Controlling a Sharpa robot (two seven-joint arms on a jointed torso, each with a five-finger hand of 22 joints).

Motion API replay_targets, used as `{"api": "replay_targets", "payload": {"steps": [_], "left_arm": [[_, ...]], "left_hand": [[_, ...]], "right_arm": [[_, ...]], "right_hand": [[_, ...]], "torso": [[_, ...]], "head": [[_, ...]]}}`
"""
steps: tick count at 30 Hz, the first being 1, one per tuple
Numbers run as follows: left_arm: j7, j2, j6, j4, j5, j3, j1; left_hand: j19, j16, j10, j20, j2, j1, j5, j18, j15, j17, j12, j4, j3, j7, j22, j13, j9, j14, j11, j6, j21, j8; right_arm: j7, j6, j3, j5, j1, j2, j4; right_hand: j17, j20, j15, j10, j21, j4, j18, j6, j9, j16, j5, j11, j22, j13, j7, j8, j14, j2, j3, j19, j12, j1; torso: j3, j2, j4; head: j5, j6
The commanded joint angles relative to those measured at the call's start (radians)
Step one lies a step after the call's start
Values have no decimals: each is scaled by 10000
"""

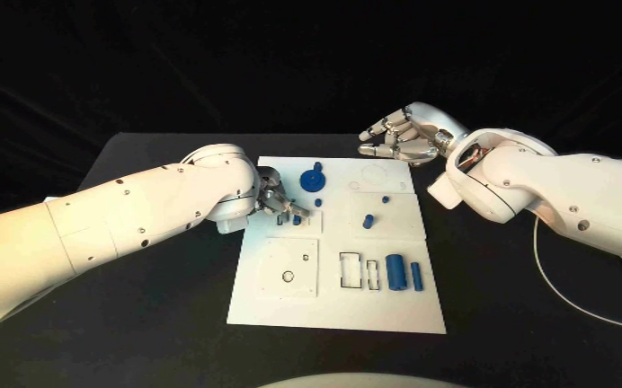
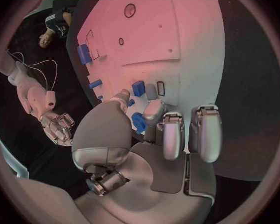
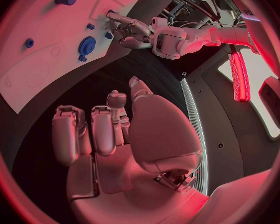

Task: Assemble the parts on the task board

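- The board (image 1: 340, 312) lies in the middle of the table (image 1: 155, 316), long side running from 12 to 6 o'clock in the head view, so both arms can reach it from either side.
- The left hand (image 1: 276, 198) is low over the board's 9 o'clock edge, fingers opening above a small blue part (image 2: 138, 88). It looks ready for a pinch, probably to seat the part in a slot there, but it holds nothing now.
- The right hand (image 1: 402, 140) hovers beyond the board's 12 o'clock edge, fingers loosely curled, holding nothing; it seems parked clear of the work.
- A blue gear (image 1: 313, 180) stands near 11 o'clock.
- 2 blue cylinders (image 1: 404, 275) lie side by side at about 4 o'clock, beside outlined recesses, likely waiting for their turn.
- A short peg (image 1: 368, 221) sits near the centre.
- No brand, label or readable writing shows; the board carries only outlines.
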Motion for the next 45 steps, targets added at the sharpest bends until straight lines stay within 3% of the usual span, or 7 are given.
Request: {"api": "replay_targets", "payload": {"steps": [1,8,16,20,25,35,45], "left_arm": [[73,-97,-218,200,195,80,3],[159,-472,-137,592,278,446,61],[252,-961,362,702,504,632,720],[349,-827,476,169,526,642,962],[519,-384,592,-780,524,627,1069],[971,661,1147,-2538,-104,404,1091],[1135,1131,1486,-3248,-179,305,1024]], "left_hand": [[741,30,69,-64,117,10,-44,-109,-78,2630,62,19,-119,-21,1805,8,21,1071,-22,78,-40,59],[713,30,-57,-61,193,81,-42,-93,-69,2630,-124,27,-353,5,1740,-198,20,1071,-3,-7,-94,36],[525,30,-666,101,517,833,-34,10,117,2630,-948,18,-1067,275,1318,-1101,-384,1071,232,-509,-452,-470],[532,30,-687,174,675,1049,-17,6,190,2630,-959,21,-1310,386,1334,-1151,-667,1071,323,-669,-451,-760],[534,30,-710,211,751,1191,-14,7,237,2630,-968,17,-1460,442,1341,-1186,-828,1071,368,-721,-452,-906],[532,30,-594,218,928,1369,-16,13,215,2630,-820,32,-1719,369,1336,-1067,-959,1071,319,-364,-467,-838],[565,30,-552,208,990,1365,-17,-6,201,2630,-772,42,-1788,347,1415,-1021,-985,1071,300,-293,-407,-820]], "right_arm": [[132,69,1,31,-5,10,-8],[130,91,-1,43,-5,7,-43],[108,167,-46,17,-6,74,-166],[107,155,-61,14,-8,108,-202],[112,135,-68,9,-9,148,-225],[110,156,-71,39,-10,201,-251],[63,99,-70,-113,-10,303,-309]], "right_hand": [[88,-11,39,-45,-68,49,195,16,-14,-59,-31,25,263,-7,5,58,495,1,-64,-76,-15,-146],[85,-11,39,-47,-73,71,197,16,-14,-64,-33,24,257,-11,5,59,495,10,-82,-79,-16,-165],[82,-10,39,-44,-79,116,198,17,-12,-70,10,23,250,-8,2,63,495,32,-127,-82,-2,-199],[84,-11,37,-42,-75,122,196,17,-12,-71,50,21,260,-5,-1,64,496,45,-136,-74,7,-189],[90,-11,36,-41,-76,122,196,17,-12,-66,69,20,260,-3,-2,65,498,51,-139,-74,11,-180],[92,-13,34,-42,-75,121,195,16,-11,-67,115,17,263,-2,-3,66,500,72,-145,-71,18,-152],[100,-16,30,-45,-78,124,195,37,-6,-64,201,11,262,-1,-8,81,504,101,-159,-69,28,-116]], "torso": [[6,-5,7],[7,2,-1],[11,11,12],[14,7,16],[-10,32,0],[-18,62,-22],[-10,79,-25]], "head": [[4,27],[-10,80],[-24,143],[16,174],[20,206],[69,150],[130,150]]}}
